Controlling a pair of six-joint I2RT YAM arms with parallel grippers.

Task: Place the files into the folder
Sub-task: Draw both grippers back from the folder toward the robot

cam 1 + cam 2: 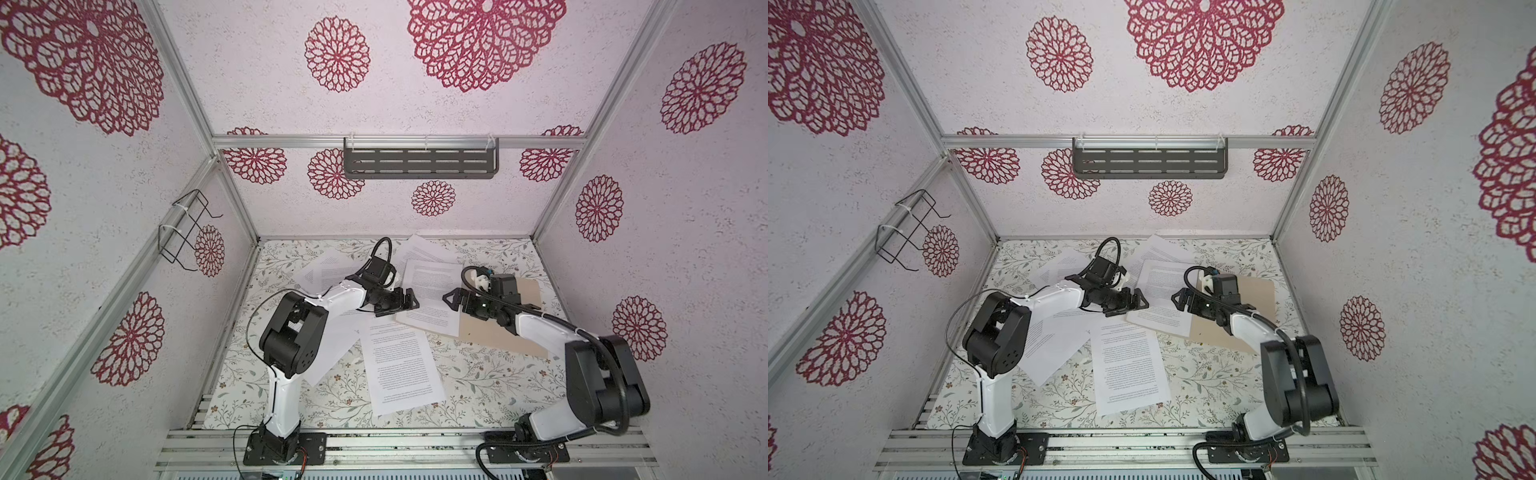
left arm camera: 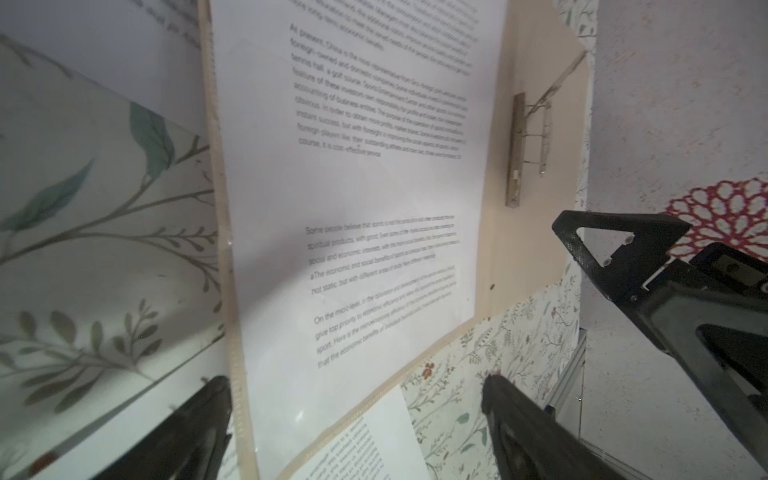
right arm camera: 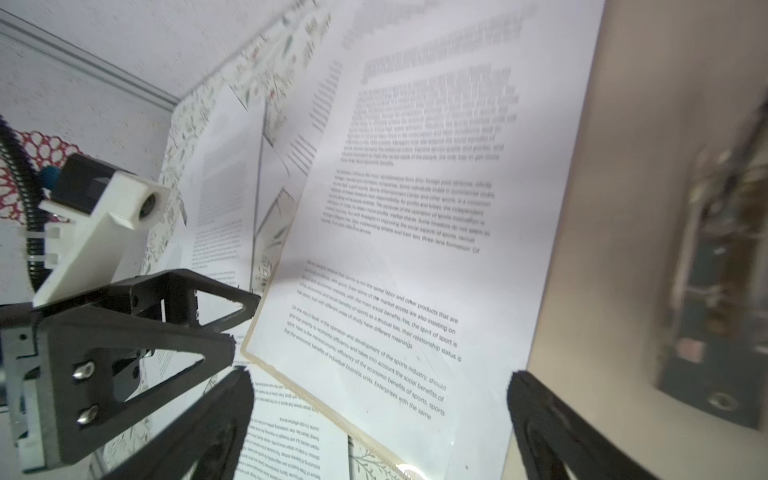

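At the far left of a top view I saw the wire rack hanging on the side wall; left of centre, loose files lay overlapping on the floral table, some partly under my left arm; a lone sheet lay flat at lower centre, and in the left wrist view its far edge ran under the folder's corner; the left gripper hovered over the papers at mid-frame, its fingers spread wide and grasping nothing; above it, on the back wall, sat the slotted shelf; right of centre the folder lay open and flat on the table; one filed sheet rested on its left leaf, inside the leaf's edges; the right gripper hung over that sheet, facing the left one, its fingers likewise released and apart; the right leaf showed bare tan card with the metal fastener on it.
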